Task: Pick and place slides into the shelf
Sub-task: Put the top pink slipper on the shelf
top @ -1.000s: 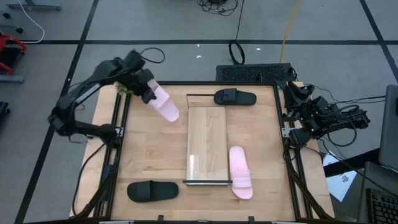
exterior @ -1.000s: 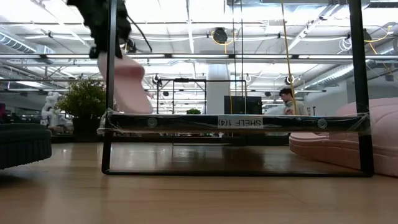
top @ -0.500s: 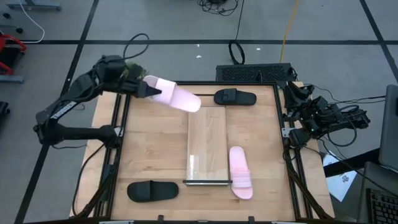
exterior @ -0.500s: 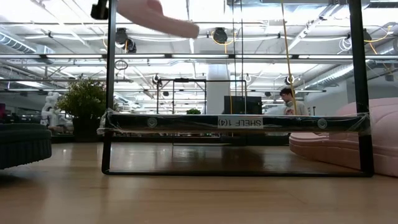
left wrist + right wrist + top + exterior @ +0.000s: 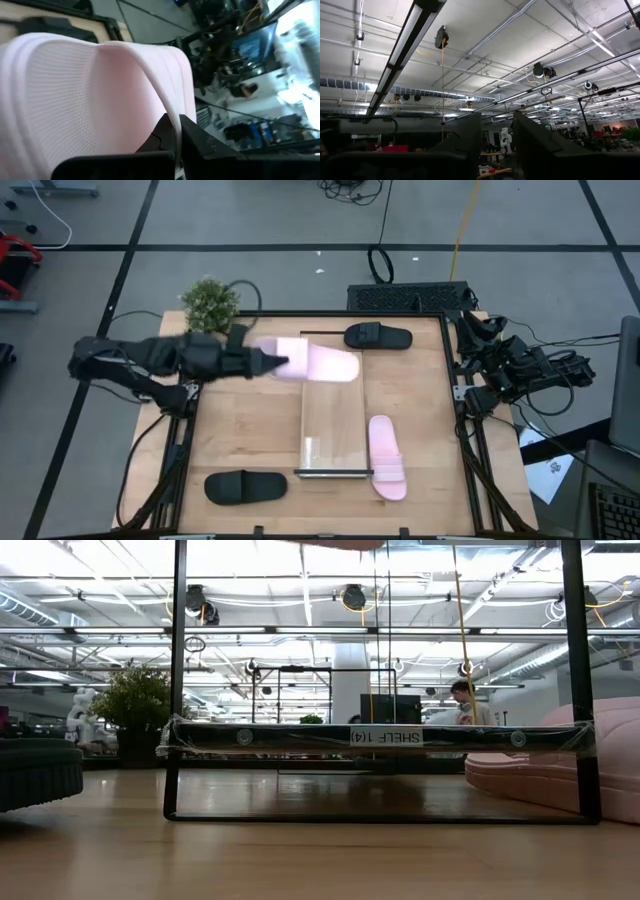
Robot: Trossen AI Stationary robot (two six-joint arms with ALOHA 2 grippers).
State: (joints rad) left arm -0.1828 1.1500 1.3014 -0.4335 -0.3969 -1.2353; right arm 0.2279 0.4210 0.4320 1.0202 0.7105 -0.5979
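Observation:
My left gripper [image 5: 281,363] is shut on a pale pink slide [image 5: 322,364] and holds it in the air over the far end of the shelf [image 5: 332,420], a light wood panel with dark rails. In the low view only the slide's underside [image 5: 335,543] shows, at the top edge. A second pink slide [image 5: 386,457] lies on the table beside the shelf's near right corner. One black slide [image 5: 378,337] lies by the shelf's far end, another [image 5: 245,486] near the table's near left. My right gripper [image 5: 497,145] is open, folded back at the table's right edge [image 5: 500,368]. My left gripper pinches a thin pale edge [image 5: 170,112] of the pink slide between its two fingers, at the slide's end nearest the arm; strap or sole, I cannot tell. The fingers come level from the table's left, along the slide's length. The slide is lifted clear and lies roughly level, pointing right.
A small potted plant [image 5: 210,302] stands at the table's far left corner. Dark frame rails [image 5: 190,430] run along the table's left and right sides. The shelf's top panel [image 5: 380,736] carries nothing in the low view. A person [image 5: 465,700] sits far behind.
My left arm has swung from the table's far left corner toward the right and near side, carrying the pink slide. The slide, hanging slantwise a second ago, has turned level and now sits over the shelf's far end. It has risen out of the low view's top.

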